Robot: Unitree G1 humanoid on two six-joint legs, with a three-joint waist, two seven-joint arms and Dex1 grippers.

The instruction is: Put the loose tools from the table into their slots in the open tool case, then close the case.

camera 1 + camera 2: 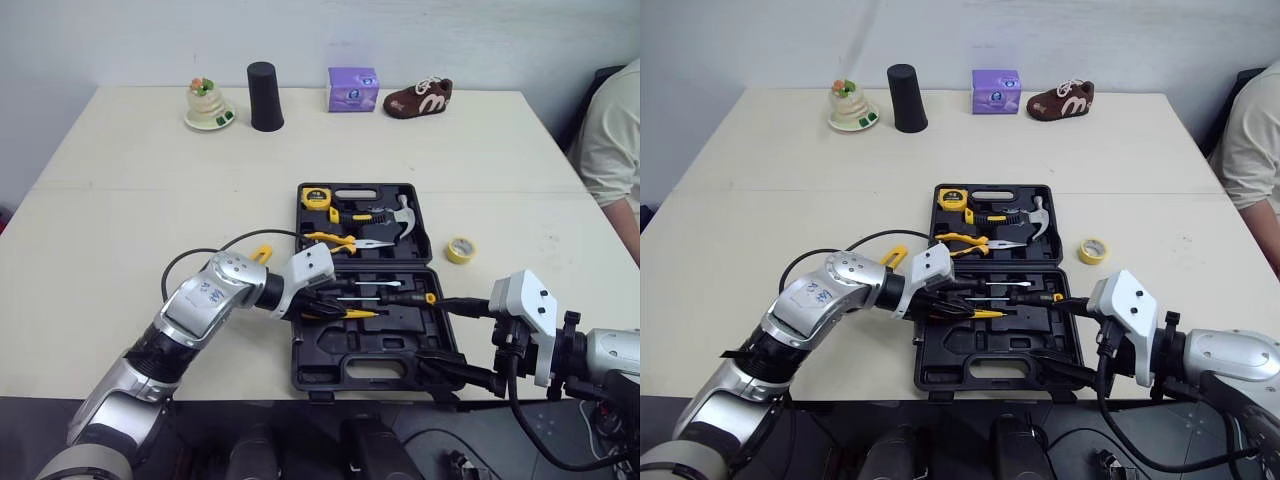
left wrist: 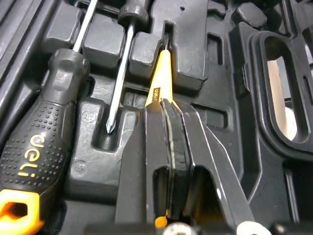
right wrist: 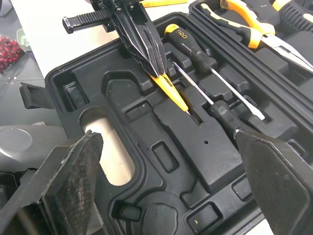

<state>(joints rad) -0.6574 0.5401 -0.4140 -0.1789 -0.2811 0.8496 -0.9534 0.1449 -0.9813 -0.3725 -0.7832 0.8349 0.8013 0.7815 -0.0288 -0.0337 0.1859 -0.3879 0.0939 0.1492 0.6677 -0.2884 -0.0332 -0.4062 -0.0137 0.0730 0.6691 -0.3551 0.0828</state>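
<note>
The slim yellow tool (image 2: 159, 78) slants down onto the near half of the open tool case (image 1: 300, 350), tip at a groove just beside two screwdrivers (image 1: 405, 297); the left claw (image 1: 318, 305) pinches its rear end; the right claw (image 3: 168, 139) hangs spread wide at the case's near right edge. Pliers (image 1: 345, 241), hammer (image 1: 395, 215) and tape measure (image 1: 316, 197) sit in the far half; a yellow tape roll (image 1: 460, 249) lies on the surface (image 1: 150, 200) near the case's right side.

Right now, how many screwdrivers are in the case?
2, both in the case's near half: one screwdriver with its handle by the left pincer, the other screwdriver beside it, handle toward the right pincer. The left pincer may hide more.
</note>
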